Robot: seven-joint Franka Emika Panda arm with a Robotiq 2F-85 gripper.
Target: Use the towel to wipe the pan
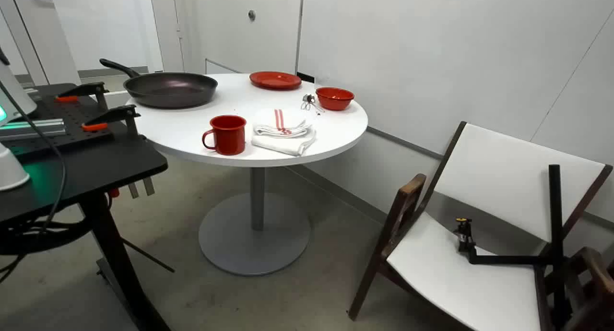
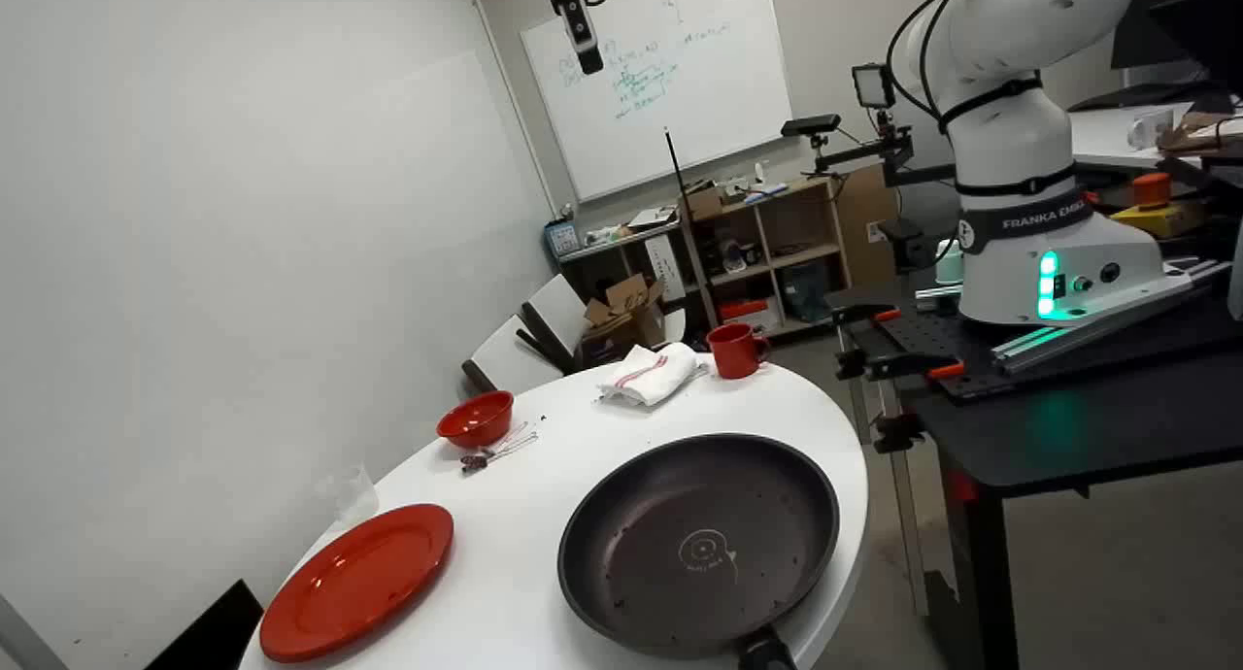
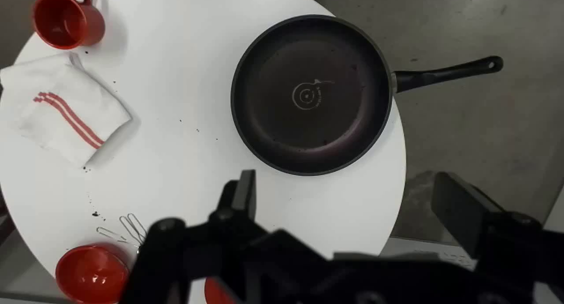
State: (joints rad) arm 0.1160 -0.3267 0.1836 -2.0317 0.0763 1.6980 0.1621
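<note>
The towel is white with red stripes and lies folded on the round white table. It shows in both exterior views and at the left of the wrist view. The pan is black with a long handle and sits upright on the table, with dark specks inside. It shows in both exterior views and in the wrist view. My gripper is open and empty, its fingers wide apart above the table. In an exterior view, part of the gripper shows high up at the top edge.
A red mug stands beside the towel. A red bowl, a wire whisk and a red plate are also on the white table. The pan handle reaches past the table edge. A wall borders the table.
</note>
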